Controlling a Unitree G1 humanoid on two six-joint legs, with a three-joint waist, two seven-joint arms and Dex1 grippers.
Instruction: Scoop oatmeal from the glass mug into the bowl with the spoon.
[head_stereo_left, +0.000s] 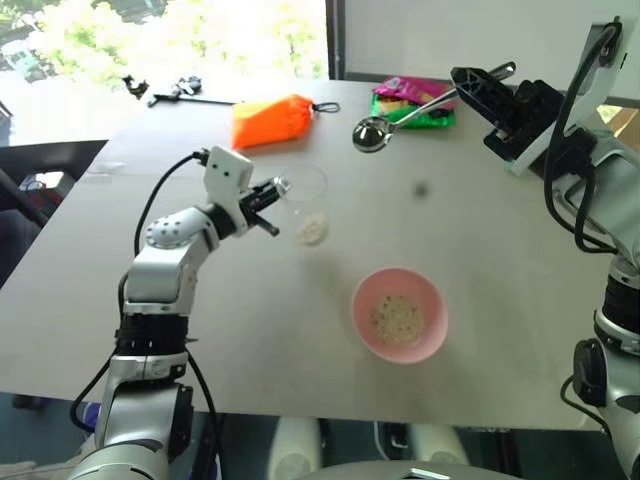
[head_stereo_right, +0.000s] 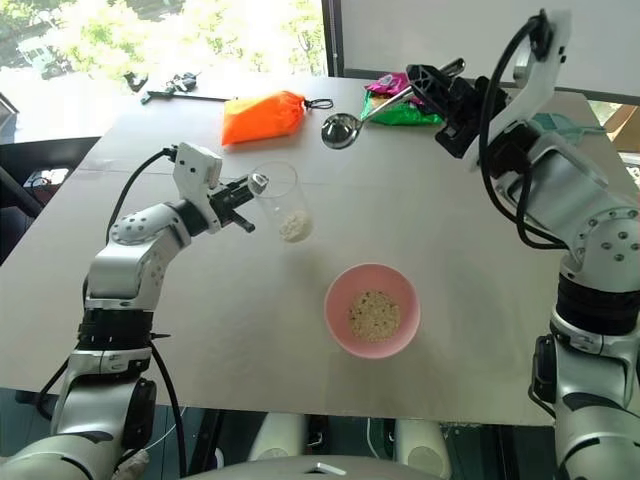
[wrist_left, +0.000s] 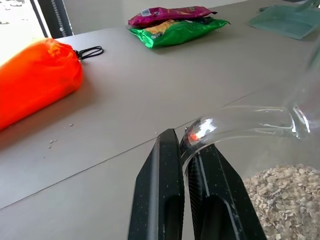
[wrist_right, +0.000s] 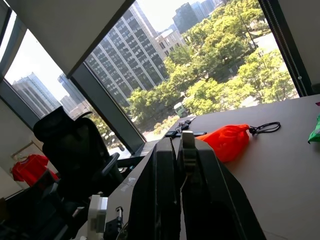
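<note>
Grey table (head_stereo_left: 500, 300). Orange pouch (head_stereo_left: 272, 120) with black cord loop (head_stereo_left: 326, 107), far side. Green packet (head_stereo_left: 412, 110) with magenta packet (head_stereo_left: 410, 89) on top, near pouch. Teal dustpan (wrist_left: 292, 20) beyond packets. Black tools (head_stereo_left: 178, 92) at far left edge. Black office chair (wrist_right: 75, 150) by window.

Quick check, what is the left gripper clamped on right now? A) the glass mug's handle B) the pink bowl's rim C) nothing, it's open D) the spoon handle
A: the left gripper is shut on the handle of the glass mug, with oatmeal inside; the spoon is in the right gripper.
</note>
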